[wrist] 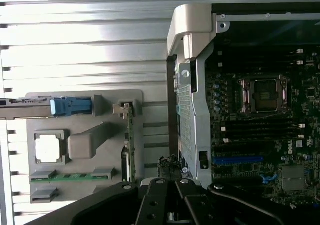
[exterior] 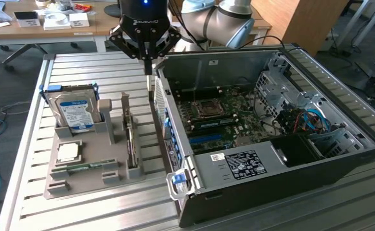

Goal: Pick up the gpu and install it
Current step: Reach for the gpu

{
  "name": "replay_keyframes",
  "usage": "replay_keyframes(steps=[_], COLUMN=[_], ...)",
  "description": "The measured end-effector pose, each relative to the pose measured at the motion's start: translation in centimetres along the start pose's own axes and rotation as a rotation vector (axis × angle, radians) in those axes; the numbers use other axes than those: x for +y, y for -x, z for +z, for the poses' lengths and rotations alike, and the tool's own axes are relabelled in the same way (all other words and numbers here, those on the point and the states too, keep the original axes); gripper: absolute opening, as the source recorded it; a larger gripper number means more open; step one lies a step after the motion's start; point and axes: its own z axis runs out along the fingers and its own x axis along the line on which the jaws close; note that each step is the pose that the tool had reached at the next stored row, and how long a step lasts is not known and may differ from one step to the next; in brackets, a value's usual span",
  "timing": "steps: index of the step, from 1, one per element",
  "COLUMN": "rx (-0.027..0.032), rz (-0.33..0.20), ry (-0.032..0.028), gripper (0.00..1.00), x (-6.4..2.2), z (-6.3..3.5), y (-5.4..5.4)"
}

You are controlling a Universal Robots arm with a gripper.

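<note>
My end effector (exterior: 148, 67) is shut tight and holds nothing. In the exterior view it hangs in the upper middle of the frame. It is just above the thin gap between the gray tray (exterior: 54, 188) and the open computer case (exterior: 271, 197), close to the case's far corner. Both of them sit on the ribbed metal surface (exterior: 97, 211). The gpu (exterior: 131, 139) is not picked up yet. It stands on its thin edge in a slot of the tray, on the side of the tray next to the case, in the left middle of the frame. Other parts share the tray: a hard drive with a blue label (exterior: 75, 113), a square chip (exterior: 68, 151) and a small green memory stick (exterior: 84, 167). They are all on the exterior view's left of the card. Inside the case I can see the green motherboard (exterior: 226, 115). I think the card is light and stiff and will not bend. I also think it breaks easily, because such a board has tiny parts on its flat sides. The tray walls hide much of it, so the top edge looks like the only free place to take hold. I would pinch it across its two flat sides, near the middle of its length, so it does not tip. The dark side may be smooth and a bit slippery.
</note>
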Motion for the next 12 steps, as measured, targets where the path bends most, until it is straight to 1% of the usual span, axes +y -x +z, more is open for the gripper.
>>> replay_keyframes(steps=[7,9,12], rx=[-0.0001,-0.0001,-0.0001], rz=[0.000,0.000,0.000], ry=[0.0000,0.0000,0.0001], gripper=[0.11,0.11,0.11], x=[-0.12,-0.14,-0.15], z=[-0.05,-0.06,-0.05], y=[-1.7,-1.9,-2.0])
